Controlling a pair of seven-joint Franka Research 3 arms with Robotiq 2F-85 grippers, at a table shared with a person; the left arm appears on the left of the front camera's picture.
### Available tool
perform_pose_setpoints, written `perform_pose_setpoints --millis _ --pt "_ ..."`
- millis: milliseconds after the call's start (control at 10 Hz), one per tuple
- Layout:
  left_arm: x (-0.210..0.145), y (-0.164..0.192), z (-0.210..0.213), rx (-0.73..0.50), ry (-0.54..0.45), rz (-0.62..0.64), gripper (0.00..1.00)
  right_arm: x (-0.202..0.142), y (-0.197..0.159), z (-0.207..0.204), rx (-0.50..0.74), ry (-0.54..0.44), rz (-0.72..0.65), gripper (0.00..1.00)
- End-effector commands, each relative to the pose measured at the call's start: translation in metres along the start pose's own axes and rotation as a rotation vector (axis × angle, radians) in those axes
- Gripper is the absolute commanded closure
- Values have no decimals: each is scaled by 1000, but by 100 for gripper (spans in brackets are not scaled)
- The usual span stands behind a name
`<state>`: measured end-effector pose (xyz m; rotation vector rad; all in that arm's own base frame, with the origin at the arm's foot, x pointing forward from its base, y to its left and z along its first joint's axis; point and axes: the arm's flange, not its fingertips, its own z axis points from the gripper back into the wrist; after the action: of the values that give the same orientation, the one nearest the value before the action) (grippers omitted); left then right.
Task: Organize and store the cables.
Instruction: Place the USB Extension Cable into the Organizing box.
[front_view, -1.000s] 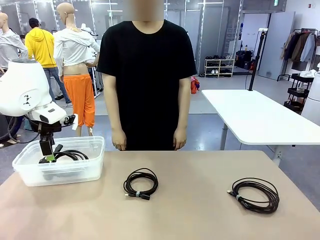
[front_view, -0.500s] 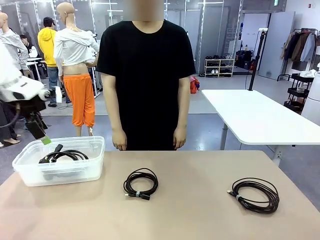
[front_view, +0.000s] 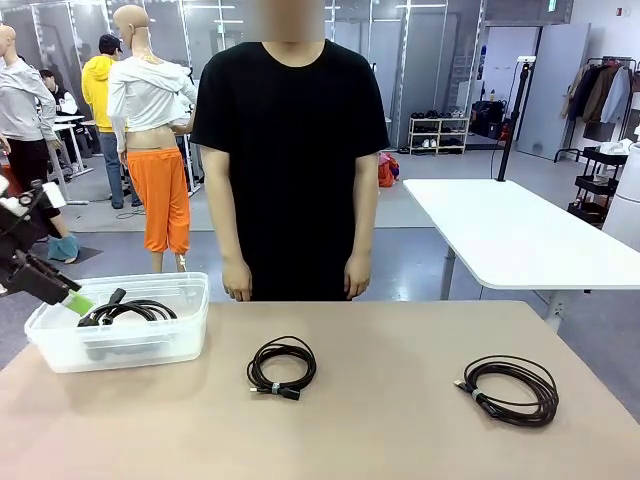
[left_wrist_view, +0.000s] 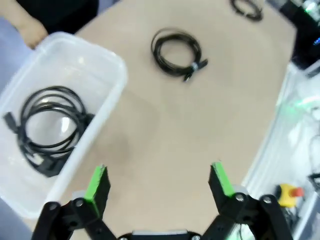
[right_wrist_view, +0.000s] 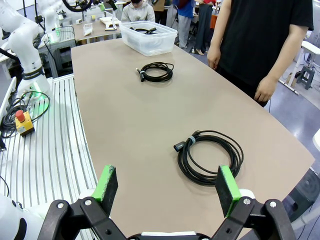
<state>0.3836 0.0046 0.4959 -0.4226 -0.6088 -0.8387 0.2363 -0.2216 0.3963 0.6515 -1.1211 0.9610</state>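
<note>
Three cables show, each a coil of thin black cord. One cable (front_view: 125, 312) lies inside the clear plastic bin (front_view: 190, 330) at the table's left; the left wrist view has this cable (left_wrist_view: 47, 127) in the bin (left_wrist_view: 107, 75) too. A second cable (front_view: 282, 367) (left_wrist_view: 177, 52) (right_wrist_view: 156, 71) rests mid-table. The third cable (front_view: 510, 388) (right_wrist_view: 210, 157) lies at the right. My left gripper (front_view: 70, 298) (left_wrist_view: 159, 182) hangs open and empty just left of the bin. My right gripper (right_wrist_view: 167, 185) is open and empty, high above the table's right end.
A person in a black shirt (front_view: 290, 150) stands at the far edge, hands (front_view: 238, 290) hanging at the sides. The bare tabletop (front_view: 400, 430) lies between and in front of the coils. A ribbed platform with a yellow stop button (right_wrist_view: 22, 120) borders the table's near side.
My left gripper has lifted out of the bin and swung away to the left, empty; the white arm body has left the front view. The cable stays in the bin.
</note>
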Motion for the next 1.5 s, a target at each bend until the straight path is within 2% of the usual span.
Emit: perform_pose_setpoints --millis 0,300,500,900,1100,1200,1400 --pt "-25 -26 5 36 -133 -75 0 1 0 1 -6 -13 17 0" --pt "-20 -46 1 60 -134 -136 0 1 0 1 -6 -13 17 0" --pt "-4 -57 -7 93 -102 -185 0 1 0 1 -6 -13 17 0" --pt "79 -132 -69 29 -50 -548 0 1 0 1 -6 -13 17 0" --pt "132 -162 -97 71 37 -792 0 1 0 1 -6 -13 17 0" --pt "156 -173 -117 27 61 -875 0 1 0 1 -6 -13 17 0" --pt "186 -193 -168 -30 178 -1004 0 1 0 1 -6 -13 17 0"
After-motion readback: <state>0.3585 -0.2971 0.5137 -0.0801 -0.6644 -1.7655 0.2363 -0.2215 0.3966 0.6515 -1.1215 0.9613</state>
